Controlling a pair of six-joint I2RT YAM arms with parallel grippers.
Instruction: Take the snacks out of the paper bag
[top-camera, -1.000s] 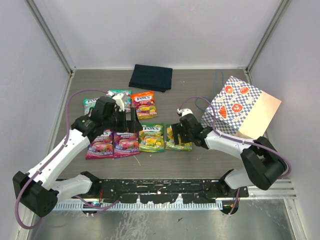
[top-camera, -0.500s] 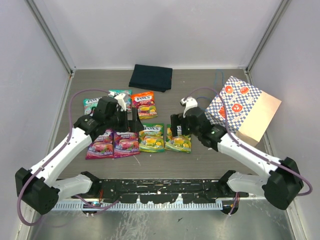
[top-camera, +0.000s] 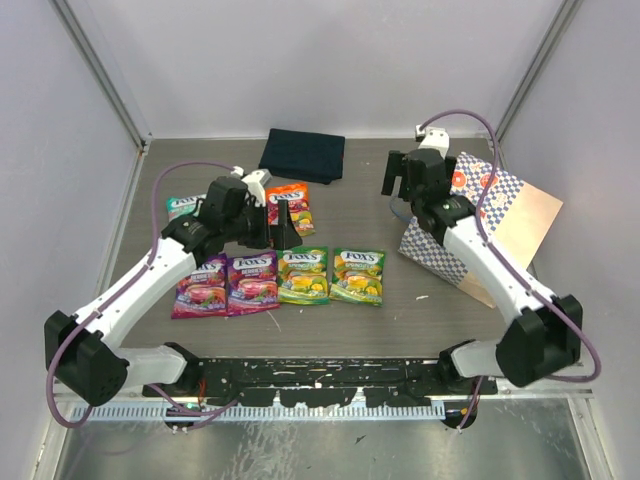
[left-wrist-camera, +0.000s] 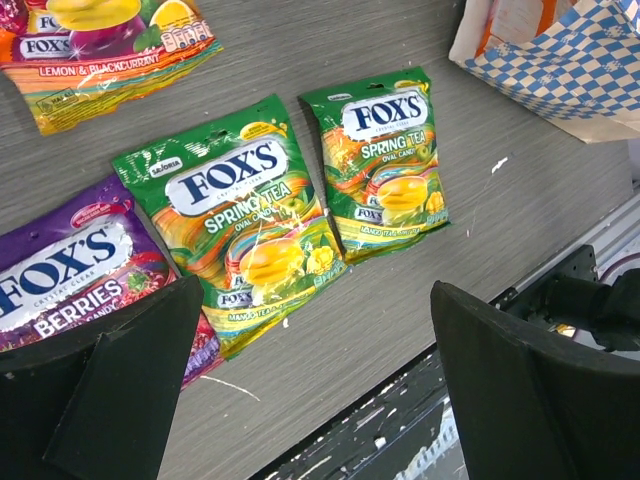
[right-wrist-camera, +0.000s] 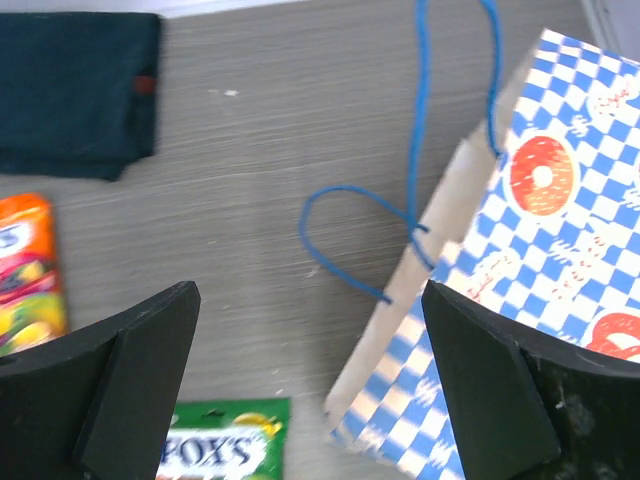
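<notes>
Tabletop (top-camera: 360, 325) of grey wood-grain laminate carries everything. Largest on it is the boxy blue-and-white checkered paper bag (top-camera: 503, 192) with orange-red marks, lying on its side at 3 o'clock. In the right wrist view its rim and thin blue cord handles (right-wrist-camera: 414, 130) turn toward the table's centre. Whether any pouch is inside cannot be told. The dark navy folded cloth (top-camera: 302, 155) rests at 12 o'clock.

The snacks, flat glossy candy pouches, lie outside the bag from the centre toward 9 o'clock. Two green pouches (top-camera: 358, 275) and two purple pouches (top-camera: 252, 283) form the near row. Behind them lie an orange pouch (top-camera: 290, 200) and two teal pouches (top-camera: 183, 205), the teal ones partly under the left arm.

The left gripper (top-camera: 279, 228) hovers just by the orange pouch, jaws spread wide with nothing between them. The right gripper (top-camera: 400, 178) hangs at the bag's 10 o'clock corner, equally wide and empty.

A pouch is probably light, slick and crinkly, its candies shifting inside, so a pinch on a sealed edge should hold better than one on the bulging middle. The bag is thin paper that will likely crease and slide; its rim seems the place to steady it.
</notes>
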